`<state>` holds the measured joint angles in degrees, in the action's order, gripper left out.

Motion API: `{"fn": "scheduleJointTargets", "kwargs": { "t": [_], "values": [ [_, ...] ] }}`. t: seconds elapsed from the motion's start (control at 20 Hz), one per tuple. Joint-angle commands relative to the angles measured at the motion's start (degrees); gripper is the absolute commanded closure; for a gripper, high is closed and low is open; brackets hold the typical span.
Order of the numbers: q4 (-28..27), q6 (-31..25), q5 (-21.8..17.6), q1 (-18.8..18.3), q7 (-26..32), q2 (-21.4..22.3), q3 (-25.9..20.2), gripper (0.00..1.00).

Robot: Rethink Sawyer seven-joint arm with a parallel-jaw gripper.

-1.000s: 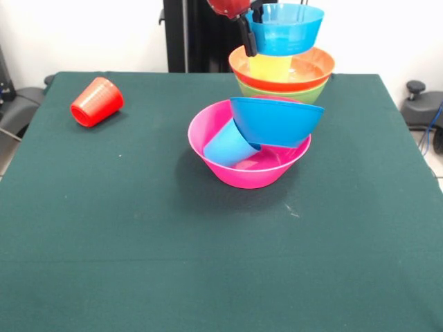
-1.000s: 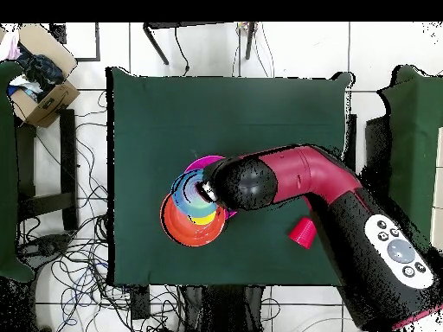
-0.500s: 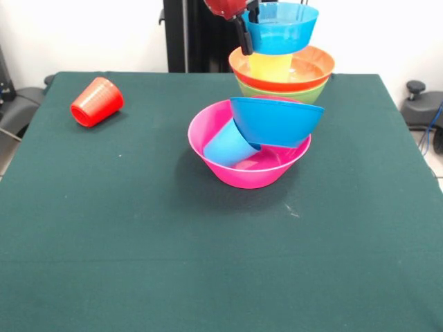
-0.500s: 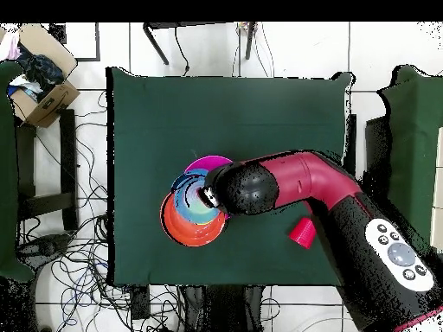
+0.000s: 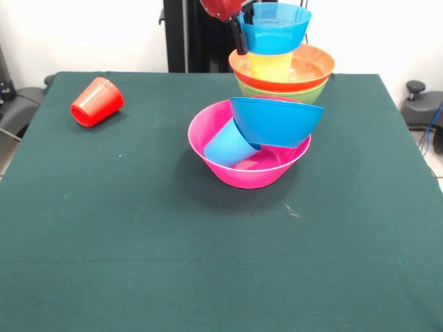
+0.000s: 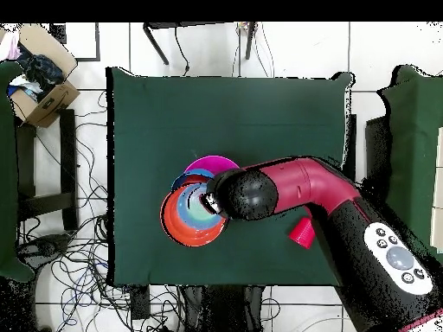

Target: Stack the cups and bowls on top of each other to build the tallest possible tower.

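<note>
Hand at the top of the front view is clamped on the left rim of a small blue bowl, one dark finger running down the outside wall. Over the last second hand and bowl have drifted left, so the bowl now hangs just above a yellow cup, which stands directly below it inside a large orange bowl nested in a green bowl. Below and nearer the camera than the hand sits the large pink bowl, holding a tilted large blue bowl and a light blue cup lying on its side. Far to the left of the hand in the front view, a red cup lies tipped on the green desk. The drift suggests the small bowl is being lined up over the yellow cup for stacking; the pink pile looks untidy, so nothing tall stands yet.
</note>
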<state>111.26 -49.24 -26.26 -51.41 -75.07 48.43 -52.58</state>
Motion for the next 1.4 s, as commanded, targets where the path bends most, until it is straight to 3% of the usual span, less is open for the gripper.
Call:
{"fn": "scheduleJointTargets", "kwargs": {
  "t": [0.05,1.4],
  "values": [
    [2.2,-6.4,-3.4,2.0,1.5,0.1,4.7,1.00],
    [5.0,-1.6,-1.9,4.8,-2.3,-0.4,6.6,1.00]
  ]
}}
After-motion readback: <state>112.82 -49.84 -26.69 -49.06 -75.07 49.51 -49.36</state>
